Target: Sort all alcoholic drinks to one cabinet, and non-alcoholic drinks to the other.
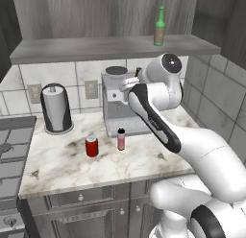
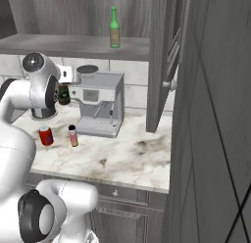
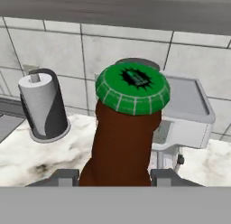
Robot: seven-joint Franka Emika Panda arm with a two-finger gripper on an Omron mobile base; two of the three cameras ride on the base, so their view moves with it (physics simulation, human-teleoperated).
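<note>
The two-finger gripper (image 3: 116,175) is closed partway around the neck of the dark brown glass beer bottle (image 3: 122,146), which stands upright between the fingers with its green crown cap (image 3: 133,87) toward the hand camera. In the right base view the bottle's body (image 2: 63,94) shows just beside the wrist, above the marble counter (image 2: 132,161) and in front of the tiled back wall.

Judged destination: the grey shelf floor of the open wall cabinet (image 1: 96,47), above and behind the gripper. The green long-necked beer bottle (image 1: 159,27) already stands there toward the right end. The bottle's long axis is vertical; it should stay so during the lift.

Obstructions: the shelf's front edge lies higher up and farther back, and the grey coffee machine (image 1: 117,107) stands behind the gripper. The open cabinet door (image 2: 164,60) hangs to the right.

The short red soda can (image 1: 92,146) and the small pink black-capped bottle (image 1: 121,139) stand close together near the counter's middle. A paper towel roll in its holder (image 1: 56,108) stands at the back left.
</note>
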